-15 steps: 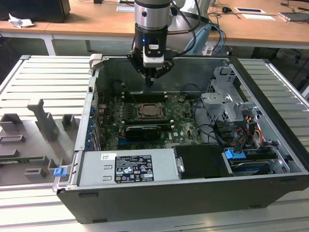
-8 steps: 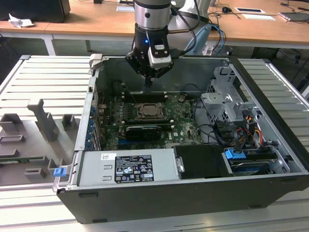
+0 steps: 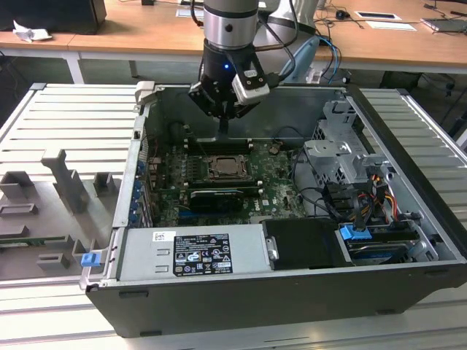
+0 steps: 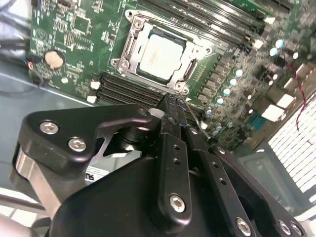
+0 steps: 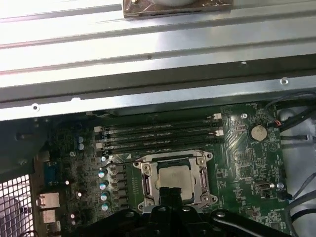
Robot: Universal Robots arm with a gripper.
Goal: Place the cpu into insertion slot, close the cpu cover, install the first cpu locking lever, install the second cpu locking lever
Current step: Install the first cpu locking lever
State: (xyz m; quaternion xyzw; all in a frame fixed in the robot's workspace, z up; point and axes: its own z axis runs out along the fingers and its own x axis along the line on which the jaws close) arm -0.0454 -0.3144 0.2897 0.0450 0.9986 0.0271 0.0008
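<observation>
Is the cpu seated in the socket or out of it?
In. The cpu lies flat, silver face up, inside the socket's metal frame on the motherboard, in both wrist views.

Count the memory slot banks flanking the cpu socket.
2. The near bank lies between the cpu socket and the gripper in the second wrist view; the far bank runs along the socket's opposite side. Others may hide behind the gripper.

A pale grey ribbed metal desk (image 3: 73, 124) spreads across the exterior view, and its slats (image 5: 148, 44) gleam under bright light in the first wrist view. Grey moulded plastic holders (image 3: 66, 186) stand on it at the exterior view's left. Behind runs a light brown wooden table (image 3: 146, 33) on white legs (image 3: 75, 69), bearing crumpled white paper (image 3: 31, 32) and flat white sheets (image 3: 392, 25).
</observation>
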